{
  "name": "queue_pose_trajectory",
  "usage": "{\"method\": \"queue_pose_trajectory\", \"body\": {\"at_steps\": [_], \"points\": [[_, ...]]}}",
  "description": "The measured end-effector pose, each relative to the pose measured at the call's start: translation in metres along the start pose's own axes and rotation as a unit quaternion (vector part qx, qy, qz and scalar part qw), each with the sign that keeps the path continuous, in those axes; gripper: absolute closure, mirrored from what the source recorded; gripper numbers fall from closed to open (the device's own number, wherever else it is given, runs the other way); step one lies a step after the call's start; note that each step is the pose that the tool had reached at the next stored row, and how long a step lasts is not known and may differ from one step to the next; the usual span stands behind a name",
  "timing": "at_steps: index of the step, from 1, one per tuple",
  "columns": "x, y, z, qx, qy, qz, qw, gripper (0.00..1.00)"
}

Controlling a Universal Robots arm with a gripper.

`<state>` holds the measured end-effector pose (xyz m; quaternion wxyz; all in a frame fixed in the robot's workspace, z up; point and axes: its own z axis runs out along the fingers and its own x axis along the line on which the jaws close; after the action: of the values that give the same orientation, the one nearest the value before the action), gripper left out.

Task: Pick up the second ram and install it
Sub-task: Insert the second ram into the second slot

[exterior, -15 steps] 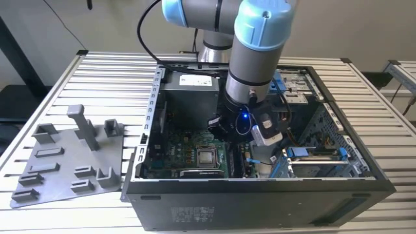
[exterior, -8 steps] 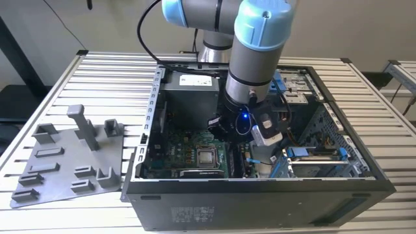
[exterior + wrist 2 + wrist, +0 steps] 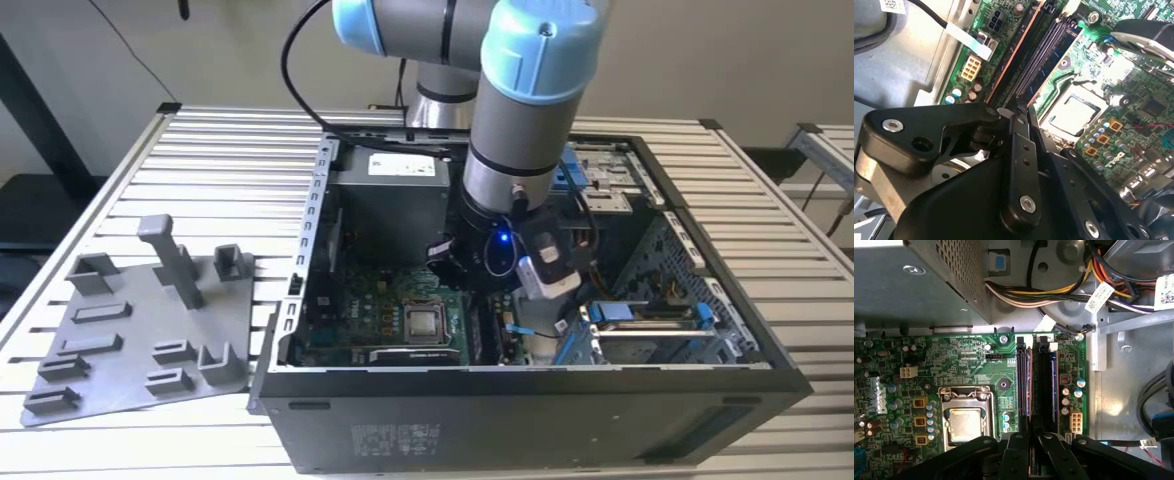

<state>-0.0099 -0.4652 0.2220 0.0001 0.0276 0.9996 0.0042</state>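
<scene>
Your gripper [image 3: 1026,442] sits low over the motherboard's slots [image 3: 1035,385] inside the open case [image 3: 534,380]. Its fingers [image 3: 1020,145] are pressed nearly together on the second ram [image 3: 1027,385].

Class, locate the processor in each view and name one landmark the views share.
Exterior view: processor on the green board, inside the case.
Second wrist view: processor in its metal frame.
First wrist view: processor in the same frame.
Shared landmark: black memory slots alongside it.
</scene>
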Motion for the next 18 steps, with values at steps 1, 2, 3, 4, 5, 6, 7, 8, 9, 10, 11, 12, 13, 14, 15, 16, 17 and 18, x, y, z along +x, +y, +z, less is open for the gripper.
{"method": "queue_pose_trajectory", "body": {"at_steps": [1,2,3,4,5,6,7,8,9,10,11,12,13,14,15,16,17,18], "points": [[0.0000,0.0000,-0.0001,0.0001,-0.0001,-0.002,1.0000,0.86],[0.0000,0.0000,-0.0001,0.0001,-0.0003,-0.004,1.0000,0.86],[0.0000,0.0000,-0.0001,0.0001,-0.0005,-0.006,1.0000,0.86],[0.0000,0.0000,-0.0001,0.0001,-0.0007,-0.007,1.0000,0.86],[0.0000,0.0000,-0.0001,0.0001,-0.0008,-0.009,1.0000,0.86],[0.0000,0.0000,-0.0001,0.0001,-0.0009,-0.011,0.9999,0.86],[0.0000,0.0000,-0.0001,0.0001,-0.0009,-0.012,0.9999,0.86],[0.0000,0.0000,-0.0001,0.0001,-0.0009,-0.014,0.9999,0.86],[0.0000,0.0000,-0.0001,0.0001,-0.0009,-0.015,0.9999,0.86],[0.0000,0.0000,-0.0001,0.0001,-0.0009,-0.017,0.9999,0.86],[0.0000,0.0000,-0.0001,0.0001,-0.0008,-0.017,0.9999,0.86],[-0.0002,0.0000,-0.0001,0.0001,-0.0008,-0.018,0.9998,0.86],[-0.0003,0.0000,-0.0001,0.0001,-0.0008,-0.018,0.9998,0.86],[-0.0003,0.0000,-0.0001,0.0002,-0.0008,-0.019,0.9998,0.86],[-0.0006,0.0000,-0.0001,0.0002,-0.0008,-0.020,0.9998,0.86],[-0.0010,0.0000,-0.0001,0.0002,-0.0008,-0.021,0.9998,0.86],[-0.0010,0.0000,0.0000,0.0002,-0.0008,-0.021,0.9998,0.86],[-0.0011,0.0000,0.0001,0.0002,-0.0008,-0.022,0.9998,0.86]]}}
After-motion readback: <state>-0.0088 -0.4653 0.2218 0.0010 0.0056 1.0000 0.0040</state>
